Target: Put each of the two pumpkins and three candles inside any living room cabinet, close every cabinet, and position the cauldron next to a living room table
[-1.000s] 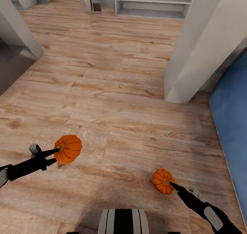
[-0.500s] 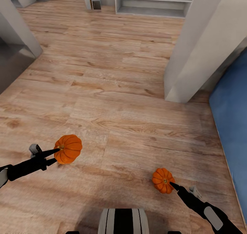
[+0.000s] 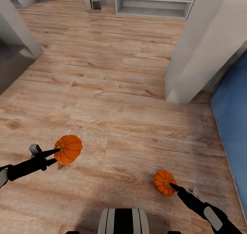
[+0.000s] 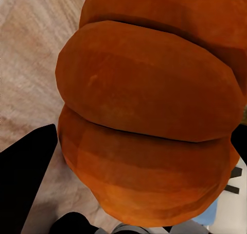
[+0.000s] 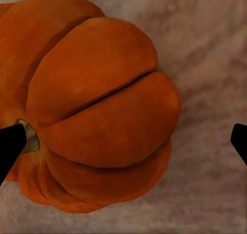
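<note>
In the head view, a grey slab [image 3: 13,65] fills the 9 o'clock edge, with a pale wall [image 3: 19,31] rising just above it at 10 o'clock. The wood floor [image 3: 113,89] runs across the whole middle of the picture.

At 8 o'clock the left gripper [image 3: 56,155] reaches in from the edge, its black fingers [image 3: 48,154] spread wide around the left pumpkin [image 3: 68,148]. The pumpkin sits at the fingertips, stem toward the gripper, held clear above the floor. In the left wrist view the same pumpkin [image 4: 149,115] bulks large and close between a dark finger [image 4: 25,167] on one side and a sliver of another at the opposite edge.

At 6 o'clock the robot's striped trunk [image 3: 123,221] shows at the bottom edge.

At 12 o'clock, far across the floor, stands a white shelf unit [image 3: 154,2].

At 5 o'clock the right gripper [image 3: 173,186] comes in from the corner, touching the right pumpkin [image 3: 164,182] at its stem. In the right wrist view one fingertip [image 5: 11,141] rests at the stem of this pumpkin [image 5: 87,105], while the other fingertip [image 5: 239,141] stands well apart from it, so the fingers look wide and I cannot tell whether they grip.

At 2 o'clock a white wall corner [image 3: 202,45] juts in, and at 3 to 4 o'clock a blue surface [image 3: 233,124] runs along the edge.
</note>
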You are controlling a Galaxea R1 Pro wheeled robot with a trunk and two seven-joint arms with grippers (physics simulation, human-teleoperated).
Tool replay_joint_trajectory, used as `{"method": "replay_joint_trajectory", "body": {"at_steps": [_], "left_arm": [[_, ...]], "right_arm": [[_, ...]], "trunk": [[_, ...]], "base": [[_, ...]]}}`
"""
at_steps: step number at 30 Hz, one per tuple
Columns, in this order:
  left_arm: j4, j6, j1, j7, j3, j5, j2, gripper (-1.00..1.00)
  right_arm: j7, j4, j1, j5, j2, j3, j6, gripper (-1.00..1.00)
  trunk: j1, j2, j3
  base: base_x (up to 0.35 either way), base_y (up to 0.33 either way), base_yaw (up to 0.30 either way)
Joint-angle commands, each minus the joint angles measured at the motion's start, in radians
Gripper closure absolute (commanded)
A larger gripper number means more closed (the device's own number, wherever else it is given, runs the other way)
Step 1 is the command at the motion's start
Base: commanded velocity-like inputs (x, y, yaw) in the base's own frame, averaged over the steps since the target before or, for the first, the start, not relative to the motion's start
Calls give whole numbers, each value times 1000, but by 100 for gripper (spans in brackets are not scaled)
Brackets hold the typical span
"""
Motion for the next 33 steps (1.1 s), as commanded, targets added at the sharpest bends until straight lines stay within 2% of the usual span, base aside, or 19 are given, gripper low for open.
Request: {"method": "replay_joint_trajectory", "body": {"at_steps": [1, 26, 33], "left_arm": [[1, 6, -1, -1, -4, 6, 1, 100], [2, 6, 0, -2, -9, 6, 1, 100], [2, 5, -1, -1, -9, 6, 1, 100]], "right_arm": [[2, 0, 0, -6, 0, -4, 9, -100], [-2, 0, 0, -3, 1, -4, 10, -100], [-4, 7, -25, -4, 1, -4, 11, -100]], "trunk": [[0, 0, -1], [0, 0, -1], [0, 0, -1]], "base": [[53, 28, 0], [57, 31, 0], [7, 7, 0]]}}
